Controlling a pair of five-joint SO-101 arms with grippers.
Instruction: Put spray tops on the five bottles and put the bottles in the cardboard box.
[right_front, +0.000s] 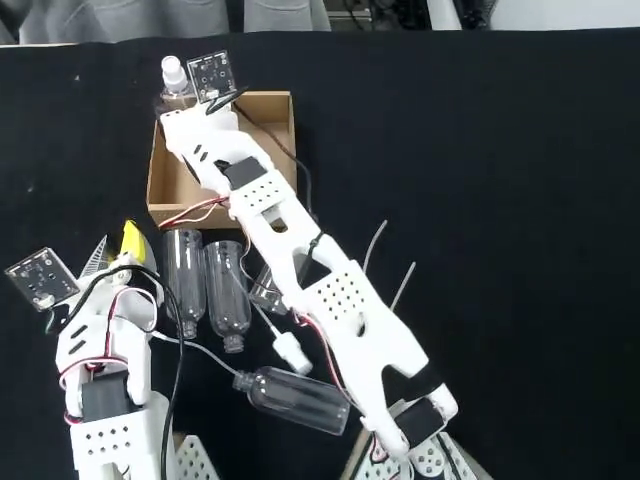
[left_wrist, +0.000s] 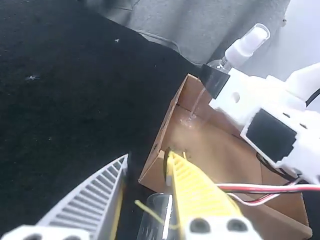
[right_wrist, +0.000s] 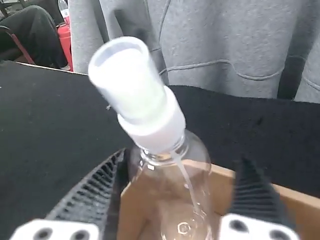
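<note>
cardboard box (right_front: 172, 190) holds capped bottle (right_wrist: 165, 192); right gripper (right_wrist: 183, 161) jaws parted around it; left gripper (left_wrist: 147, 156) jaws mostly shut.

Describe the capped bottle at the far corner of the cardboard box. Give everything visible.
The bottle is clear plastic and looks empty. A white spray top under a translucent cap is fitted on its neck, and a thin dip tube runs down inside. It stands tilted at the far-left corner of the cardboard box, with its base down inside in the left wrist view. The right gripper straddles its body; whether it is clamped is unclear.
</note>
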